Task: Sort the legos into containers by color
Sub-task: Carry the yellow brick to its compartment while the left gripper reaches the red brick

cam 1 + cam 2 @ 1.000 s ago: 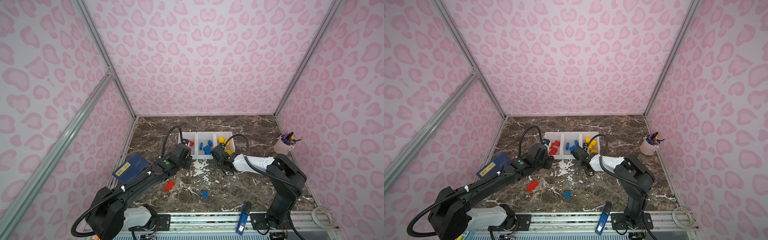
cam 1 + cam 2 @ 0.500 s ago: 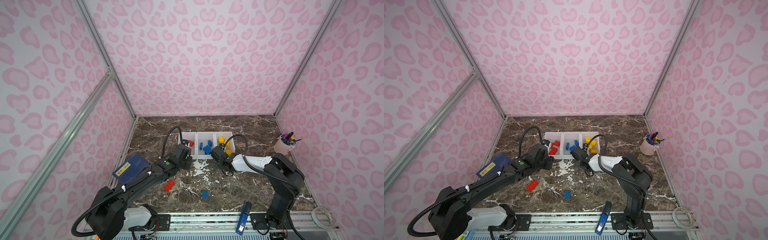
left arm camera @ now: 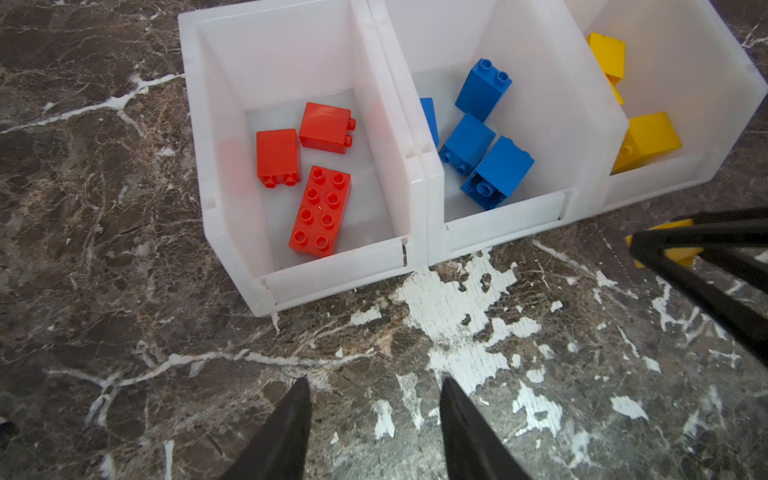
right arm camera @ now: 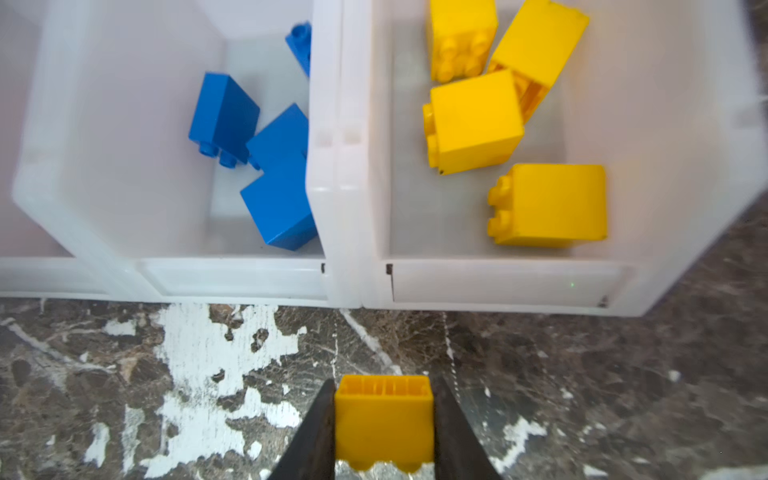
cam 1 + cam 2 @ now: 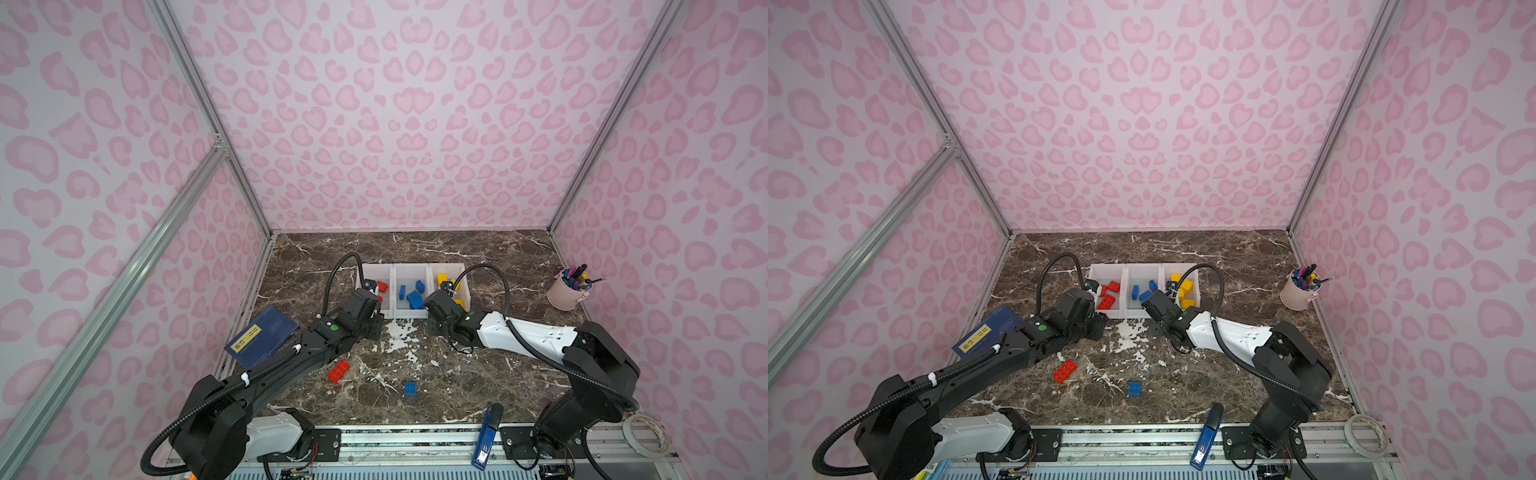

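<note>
Closed right gripper (image 4: 384, 386) onto yellow lego (image 4: 384, 419) just near of right container (image 4: 498, 282); drop-in judged next. Kept left gripper (image 3: 374, 382) open, empty.

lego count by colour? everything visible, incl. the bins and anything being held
Red legos: 4 (3 binned, 1 on the table)
Blue legos: 5 (4 binned, 1 on the table)
Yellow legos: 5 (4 binned, 1 in the right end effector)
Total: 14 visible
</note>
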Motion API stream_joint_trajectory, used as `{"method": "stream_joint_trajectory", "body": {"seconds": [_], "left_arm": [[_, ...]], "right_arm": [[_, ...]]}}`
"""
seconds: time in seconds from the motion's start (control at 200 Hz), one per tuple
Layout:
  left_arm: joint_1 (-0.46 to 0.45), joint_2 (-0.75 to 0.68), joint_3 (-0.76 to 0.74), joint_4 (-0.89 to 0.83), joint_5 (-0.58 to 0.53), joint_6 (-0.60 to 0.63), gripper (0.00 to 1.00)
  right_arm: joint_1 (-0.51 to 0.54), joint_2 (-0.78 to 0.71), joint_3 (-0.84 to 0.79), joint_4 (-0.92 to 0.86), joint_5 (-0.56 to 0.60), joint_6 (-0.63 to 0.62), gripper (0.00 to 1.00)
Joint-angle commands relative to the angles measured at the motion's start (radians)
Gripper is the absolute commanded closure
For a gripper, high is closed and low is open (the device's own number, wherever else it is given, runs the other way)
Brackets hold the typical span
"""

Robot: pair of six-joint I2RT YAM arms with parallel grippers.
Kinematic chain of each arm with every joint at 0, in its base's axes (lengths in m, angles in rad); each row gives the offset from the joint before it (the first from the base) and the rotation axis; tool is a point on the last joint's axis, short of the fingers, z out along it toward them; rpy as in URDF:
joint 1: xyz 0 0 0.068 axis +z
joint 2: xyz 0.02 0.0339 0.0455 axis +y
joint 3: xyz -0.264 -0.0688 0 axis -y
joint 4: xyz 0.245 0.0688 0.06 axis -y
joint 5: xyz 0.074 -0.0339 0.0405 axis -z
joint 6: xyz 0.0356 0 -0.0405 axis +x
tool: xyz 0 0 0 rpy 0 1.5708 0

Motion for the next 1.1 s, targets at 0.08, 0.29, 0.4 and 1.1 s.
{"method": "stream_joint_trajectory", "body": {"seconds": [0.08,0.29,0.4,1.1], "left_arm": [[0.000,-0.012,-0.007,0.014,0.006,-0.015,0.47],[-0.002,-0.023,-0.019,0.013,0.015,-0.034,0.47],[-0.005,-0.024,-0.023,0.005,0.018,-0.040,0.47],[-0.046,-0.044,-0.041,-0.017,0.015,-0.075,0.47]], "right_arm": [[-0.085,-0.039,0.067,-0.078,0.068,-0.104,0.66],[-0.227,0.035,0.140,-0.023,-0.057,-0.186,0.66],[-0.258,0.098,0.188,0.008,-0.112,-0.225,0.65],[-0.317,0.298,0.372,0.000,-0.282,-0.296,0.48]]}}
